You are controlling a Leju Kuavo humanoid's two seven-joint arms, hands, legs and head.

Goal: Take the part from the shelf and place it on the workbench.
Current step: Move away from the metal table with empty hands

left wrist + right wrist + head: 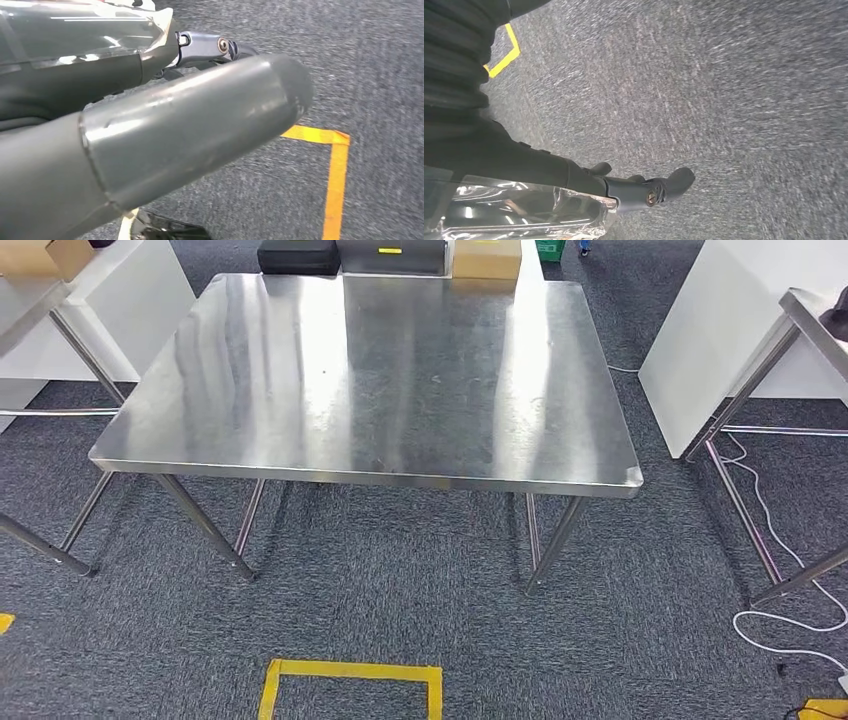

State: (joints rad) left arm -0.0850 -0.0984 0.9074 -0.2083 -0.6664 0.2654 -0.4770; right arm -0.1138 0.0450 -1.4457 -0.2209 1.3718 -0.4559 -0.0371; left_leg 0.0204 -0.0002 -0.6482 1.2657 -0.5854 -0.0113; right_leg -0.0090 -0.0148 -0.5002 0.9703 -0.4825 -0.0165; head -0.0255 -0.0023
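Carpet [400, 580]: grey, and it runs under everything in the head view.

Workbench [380, 370]: a square steel top on thin steel legs, straight ahead of us and near, its front edge across the middle of the head view. Its surface is streaked with reflected light.

We cannot tell from these pictures where the part is.

White panels: one [700, 330] stands to the right of the workbench and one [140, 290] to the left, each apart from it with a strip of carpet between.

Side tables: a steel one [810, 315] is at the far right, against the right panel. A second [30, 300] is at the far left (we see its corner and legs, little more).

Beyond the workbench's far edge stand a black case [298, 255], a dark case with a yellow label [390, 255] and a cardboard box [487, 258], side by side.

Yellow tape square [350, 672]: on the carpet between us and the workbench, open towards the bottom edge of the view.

White cable [790, 550]: loose on the carpet under the right side table.

Left hand [150, 125]: over the carpet near the tape. The thick grey thumb [210, 125] lies straight and covers most of what is behind it, so we cannot tell how wide the hand is or whether it holds anything.

Right hand [624, 185]: over bare carpet. Its dark fingers [679, 180] reach out nearly straight with nothing between them, so it is spread and holding nothing.
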